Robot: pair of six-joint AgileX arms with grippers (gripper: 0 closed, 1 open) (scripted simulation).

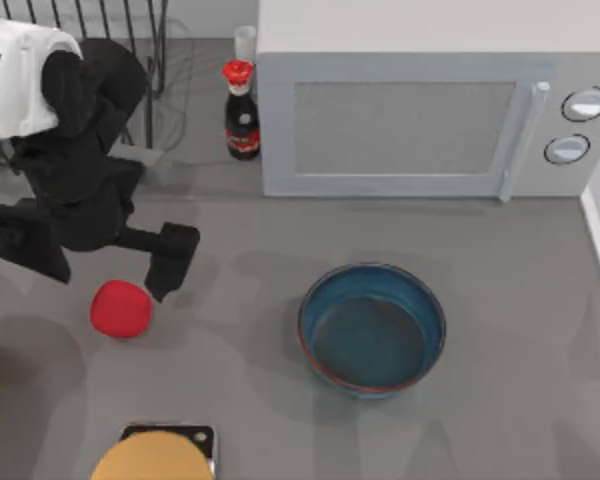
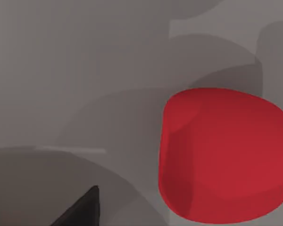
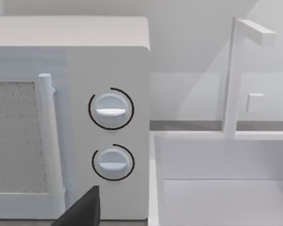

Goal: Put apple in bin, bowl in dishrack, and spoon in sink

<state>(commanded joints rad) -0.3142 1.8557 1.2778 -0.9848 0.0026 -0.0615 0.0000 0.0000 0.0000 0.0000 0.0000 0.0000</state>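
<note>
My left hand (image 1: 165, 272) hovers just beside the apple (image 1: 120, 308) at nine o'clock on the grey surface (image 1: 500, 400); I cannot tell its grip. The microwave (image 1: 420, 110) stands at twelve o'clock.

Red apple (image 1: 120, 308), teal bowl (image 1: 372, 329) w/ reddish-brown rim, grey table (image 1: 520, 300)

I see the microwave (image 3: 70, 117) with its handle (image 3: 49, 136) and two round knobs, the white sink (image 3: 226, 188) beside it, a faucet (image 3: 236, 75) rising behind.

The left arm is reached out over the table's left side. The left gripper (image 1: 165, 272) is pointed downward.
</note>
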